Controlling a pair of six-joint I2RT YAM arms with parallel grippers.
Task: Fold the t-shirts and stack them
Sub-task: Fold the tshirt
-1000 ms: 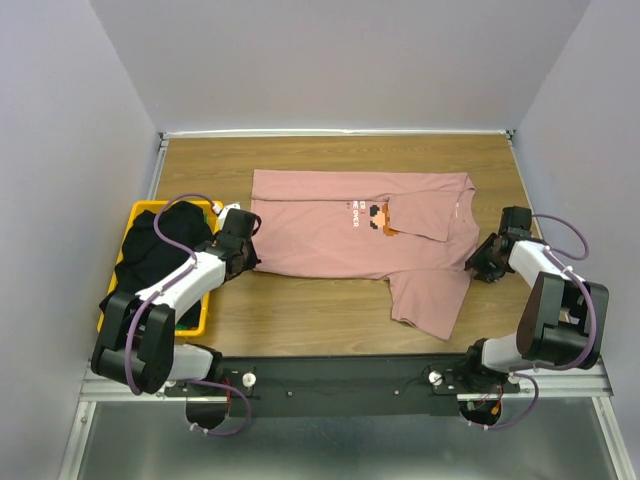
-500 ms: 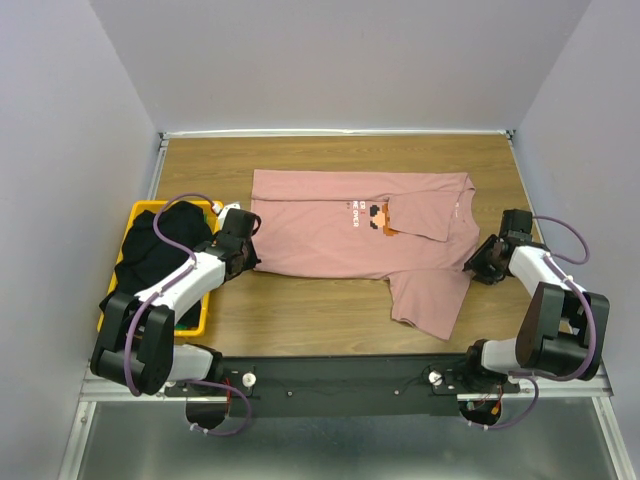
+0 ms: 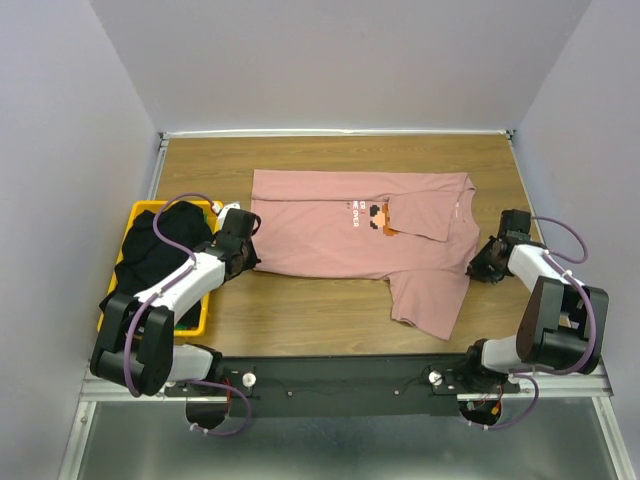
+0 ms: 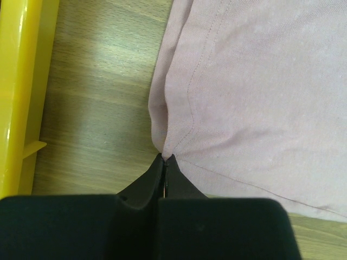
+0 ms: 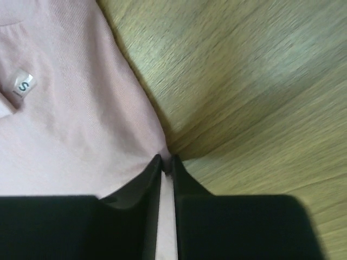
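A dusty-pink t-shirt [image 3: 340, 235] lies spread flat on the wooden table, its pixel-art face and white text facing up, one sleeve pointing toward the near edge. My left gripper [image 3: 252, 252] is shut on the shirt's near-left corner; the left wrist view shows the pinched fold of pink t-shirt [image 4: 255, 92] at my left gripper [image 4: 164, 158]. My right gripper [image 3: 476, 266] is at the shirt's right edge. In the right wrist view, my right gripper [image 5: 166, 158] stands nearly together with pink t-shirt [image 5: 70, 124] between the jaws. A black t-shirt [image 3: 155, 255] sits heaped in the basket.
A yellow plastic basket [image 3: 148, 207] stands at the table's left edge, close beside my left arm; the basket's rim [image 4: 19, 92] shows in the left wrist view. A white size label [image 5: 23, 85] marked S lies on the pink cloth. Grey walls enclose the table.
My right gripper has shifted slightly along the shirt's right edge and its jaws have closed onto the cloth. The left arm and the shirt have not moved.
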